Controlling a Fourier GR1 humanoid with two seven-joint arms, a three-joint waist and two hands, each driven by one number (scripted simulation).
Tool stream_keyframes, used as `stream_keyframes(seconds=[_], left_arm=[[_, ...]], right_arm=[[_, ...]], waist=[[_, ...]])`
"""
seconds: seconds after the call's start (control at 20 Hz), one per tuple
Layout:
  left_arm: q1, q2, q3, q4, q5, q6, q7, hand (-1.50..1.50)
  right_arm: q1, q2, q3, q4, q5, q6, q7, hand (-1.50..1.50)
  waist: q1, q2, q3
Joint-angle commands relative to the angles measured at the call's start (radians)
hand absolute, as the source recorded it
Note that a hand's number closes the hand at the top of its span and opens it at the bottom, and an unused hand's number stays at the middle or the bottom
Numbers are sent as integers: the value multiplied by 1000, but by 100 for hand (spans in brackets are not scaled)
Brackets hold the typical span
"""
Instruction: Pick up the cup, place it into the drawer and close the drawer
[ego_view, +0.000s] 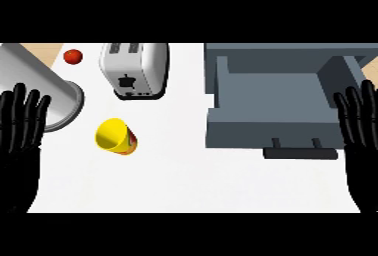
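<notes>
A white counter fills the view from the head, bright and flat, with a sliver of tan surface showing at its far left corner. Toward the far left edge sits a small red round thing, perhaps a tomato, though it is too small to be sure. Just beside it, further along the far edge, lies a white and silver toaster with its two slots and a black lever showing. A big grey metal cylinder slants in from the far left corner, its round end facing the middle of the counter.

Over on the right half, the grey drawer stands pulled open from its grey cabinet, its inside bare, and its dark handle juts toward the near edge.

Now the cup: yellow, with a red and green band on its side, standing upright on the counter's left half, mouth facing up. It rests near the cylinder's end, in front of the toaster, and well apart from the drawer.

The left hand shows at the left edge, fingers straight and pointing up, holding nothing, overlapping the cylinder in the view. The right hand shows at the right edge, likewise spread and flat, fingers up, holding nothing, just beside the drawer's right wall.
</notes>
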Motion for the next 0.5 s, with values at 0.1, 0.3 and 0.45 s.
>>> stream_keyframes(seconds=[0.1, 0.3, 0.45], left_arm=[[-73, -86, -116, -28, -201, 169, 107, -150], [-77, -88, -181, 111, -79, 438, 103, -150], [-69, -89, -284, 145, -87, 559, 79, -150]], right_arm=[[-57, -34, -64, 64, -17, 11, 3, -150], [-6, -81, 7, 25, 68, 51, 33, -150], [11, -45, 50, 37, 115, 29, 12, -150]], waist=[[-14, -20, -21], [-28, -16, -24], [-20, -20, -22]])
